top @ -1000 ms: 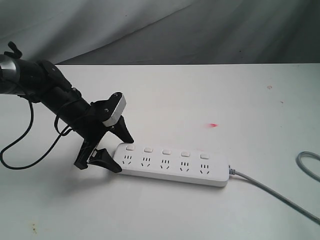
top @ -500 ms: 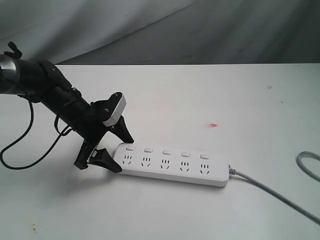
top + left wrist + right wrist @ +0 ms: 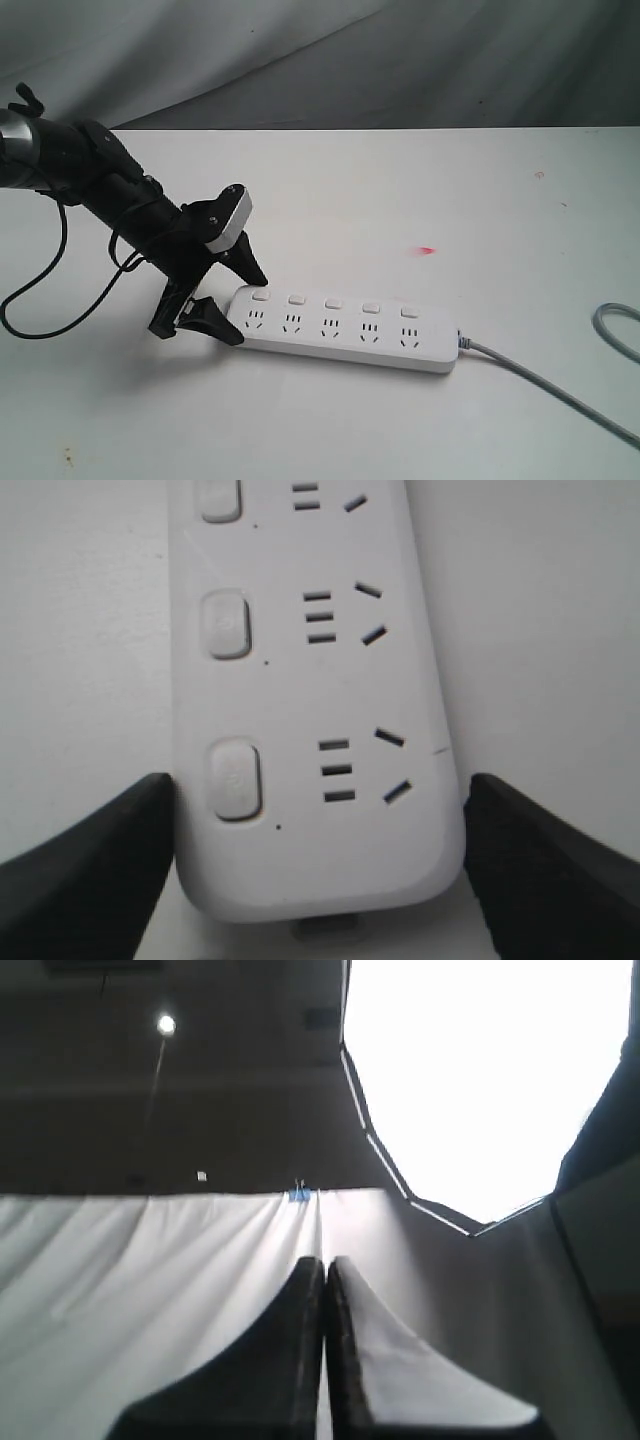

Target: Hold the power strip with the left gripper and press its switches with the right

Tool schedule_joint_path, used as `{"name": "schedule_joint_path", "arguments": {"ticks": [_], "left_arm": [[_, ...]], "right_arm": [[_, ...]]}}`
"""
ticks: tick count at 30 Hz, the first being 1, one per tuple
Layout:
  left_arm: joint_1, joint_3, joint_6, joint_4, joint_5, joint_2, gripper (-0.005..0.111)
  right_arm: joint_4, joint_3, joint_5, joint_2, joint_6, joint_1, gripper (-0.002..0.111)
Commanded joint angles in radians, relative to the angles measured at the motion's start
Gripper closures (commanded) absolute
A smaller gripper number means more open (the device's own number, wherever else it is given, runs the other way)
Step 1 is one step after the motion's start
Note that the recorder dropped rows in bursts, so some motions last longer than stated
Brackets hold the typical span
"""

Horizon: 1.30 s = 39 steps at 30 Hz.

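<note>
The white power strip (image 3: pixel 340 335) lies flat on the white table, its grey cord (image 3: pixel 540 380) trailing off to the right. Five small white switches (image 3: pixel 331 302) run in a row above the sockets. My left gripper (image 3: pixel 250 312) straddles the strip's left end, one black finger on each long side. In the left wrist view both fingers (image 3: pixel 110 860) rest against the edges of the power strip (image 3: pixel 300 700), beside the end switch (image 3: pixel 232 780). My right gripper (image 3: pixel 324 1265) is shut on nothing, aimed at a white cloth and a dark ceiling; the exterior view does not show it.
A small red mark (image 3: pixel 427 250) sits on the table (image 3: pixel 400 190) behind the strip. The left arm's black cable (image 3: pixel 40 300) loops over the table at the far left. A grey cloth backdrop (image 3: pixel 300 60) hangs behind the table's far edge.
</note>
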Motion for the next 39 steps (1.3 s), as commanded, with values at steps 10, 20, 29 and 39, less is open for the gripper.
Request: {"name": "schedule_joint_path", "arguments": {"ticks": [10, 20, 29, 39], "left_arm": [[-0.006, -0.007, 0.004, -0.026, -0.007, 0.002, 0.072], [-0.006, -0.007, 0.004, -0.026, -0.007, 0.002, 0.072], [-0.006, -0.007, 0.004, -0.026, -0.007, 0.002, 0.072], [-0.006, -0.007, 0.004, -0.026, -0.007, 0.002, 0.072]], "right_arm": [[0.432, -0.382, 0.629, 0.262, 0.059, -0.007, 0.108], [0.271, -1.207, 1.479, 1.0, -0.136, -0.007, 0.108], [0.303, -1.406, 1.479, 1.275, -0.568, -0.007, 0.108], [0.829, -1.406, 1.929, 1.665, -1.335, 0.022, 0.108]]}}
